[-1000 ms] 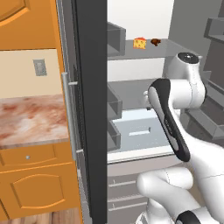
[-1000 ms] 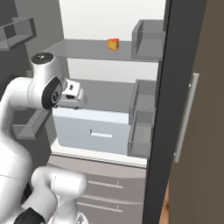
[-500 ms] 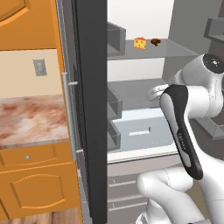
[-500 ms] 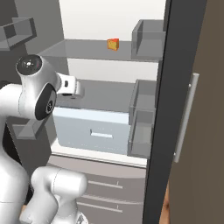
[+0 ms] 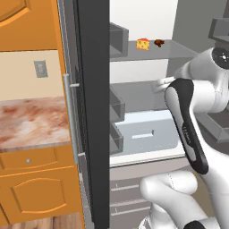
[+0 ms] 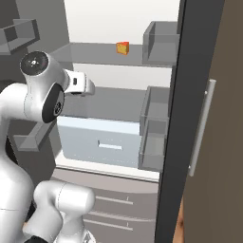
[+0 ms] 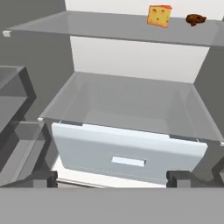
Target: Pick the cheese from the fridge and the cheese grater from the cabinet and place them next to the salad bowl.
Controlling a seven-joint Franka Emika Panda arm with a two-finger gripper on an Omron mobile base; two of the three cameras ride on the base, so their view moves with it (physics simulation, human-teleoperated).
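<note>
You're reaching into the fridge (image 5: 134, 96) with fingers (image 7: 176, 177) spread wide and empty; next, rise toward the cheese (image 7: 159, 15) on the upper shelf (image 7: 100, 26).

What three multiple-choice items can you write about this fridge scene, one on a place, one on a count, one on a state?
1. Where is the cheese?
A. In the pale drawer
B. On the upper shelf of the fridge
C. In a door bin

2. How many things lie on that shelf?
A. Two
B. Four
C. None

3. How does the hand stand?
A. Shut on the cheese
B. Shut and empty
C. Open and empty

Answers:
1. B: the yellow wedge sits on the grey upper shelf, above the pale drawer.
2. A: the cheese and a dark brown lump beside it.
3. C: in the hand view the two finger tips rise far apart at the bottom, with nothing between them.
</note>
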